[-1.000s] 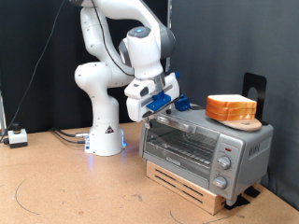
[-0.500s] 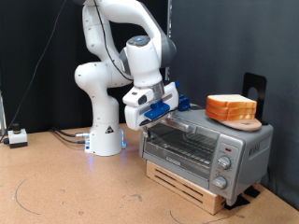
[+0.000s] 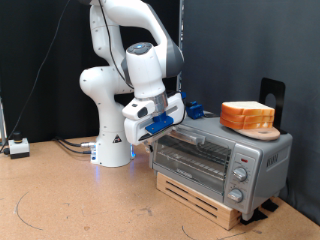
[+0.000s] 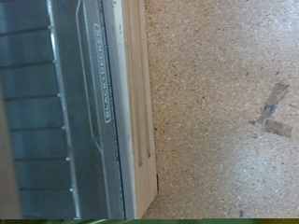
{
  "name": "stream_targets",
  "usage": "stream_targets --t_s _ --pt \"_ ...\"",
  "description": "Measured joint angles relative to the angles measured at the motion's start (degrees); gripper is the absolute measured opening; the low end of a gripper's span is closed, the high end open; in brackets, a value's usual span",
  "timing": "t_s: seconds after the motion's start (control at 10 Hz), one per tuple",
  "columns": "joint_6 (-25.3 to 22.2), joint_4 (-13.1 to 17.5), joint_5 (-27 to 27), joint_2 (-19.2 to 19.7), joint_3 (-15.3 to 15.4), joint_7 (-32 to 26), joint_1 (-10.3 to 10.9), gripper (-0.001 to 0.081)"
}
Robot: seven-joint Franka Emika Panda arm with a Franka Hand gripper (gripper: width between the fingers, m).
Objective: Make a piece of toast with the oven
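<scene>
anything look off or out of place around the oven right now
Nothing stands out. The oven sits level on its wooden base, door shut, and the stack of bread rests squarely on top. The gripper hovers by the oven's upper corner at the exterior view's left.

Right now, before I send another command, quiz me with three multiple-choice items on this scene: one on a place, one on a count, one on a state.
1. Where is the stack of pale bread slices?
A. on top of the boxy silver toaster oven
B. on the brown tabletop
C. on the oven's wire rack

2. How many round knobs on the oven's front?
A. one
B. two
C. five

3. What is the blue-and-white gripper holding?
A. a bread slice
B. a knob
C. nothing visible

Answers: 1 A, the stack rests on the oven's roof. 2 B, two knobs form a column. 3 C, nothing shows between its fingers.
</scene>
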Motion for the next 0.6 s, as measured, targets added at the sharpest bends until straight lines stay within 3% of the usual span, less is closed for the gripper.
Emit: stream_targets --t_s 0.6 --pt "0.54 1.48 -2.99 1.67 -1.47 -1.11 -2.18 0.0809"
